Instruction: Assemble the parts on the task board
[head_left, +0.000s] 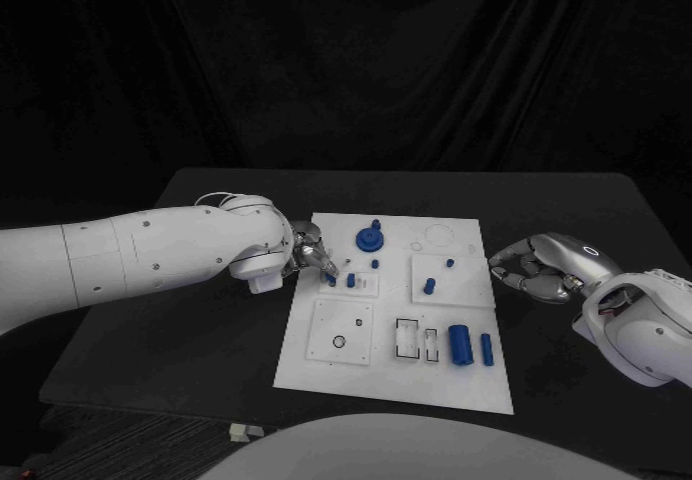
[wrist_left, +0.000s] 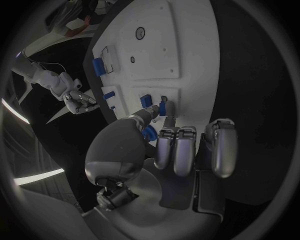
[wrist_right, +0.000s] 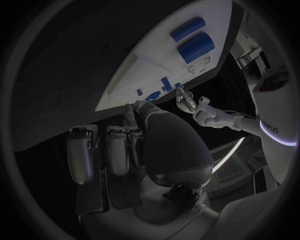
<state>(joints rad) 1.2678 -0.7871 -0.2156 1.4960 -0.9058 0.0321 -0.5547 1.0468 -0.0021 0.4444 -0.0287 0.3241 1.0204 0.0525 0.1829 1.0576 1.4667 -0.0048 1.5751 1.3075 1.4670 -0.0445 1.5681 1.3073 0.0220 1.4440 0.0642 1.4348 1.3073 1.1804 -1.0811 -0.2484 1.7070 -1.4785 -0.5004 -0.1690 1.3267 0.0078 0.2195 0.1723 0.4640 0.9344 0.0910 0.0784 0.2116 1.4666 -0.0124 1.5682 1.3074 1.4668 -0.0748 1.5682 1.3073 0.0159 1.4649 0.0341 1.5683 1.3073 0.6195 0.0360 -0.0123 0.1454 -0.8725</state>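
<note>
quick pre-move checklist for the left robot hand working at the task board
1. Left robot hand at the task board's left edge: ok.
2. Its fingertips on a small blue part: ok, touching; firm grip cannot tell.
3. Right robot hand clear of the board: ok, off its right edge, holding nothing.
4. Large blue cylinder and slim one lying undisturbed: ok.
5. Part seated in its slot: cannot tell.

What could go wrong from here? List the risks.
1. The left hand works its fingertips at a small blue peg on the task board; other small pegs stand close by, so a sideways slip could knock one.
2. The large blue cylinder lies on its side and might roll if the board is jolted.
3. The right hand hovers by the board's edge and could nudge it.
</note>
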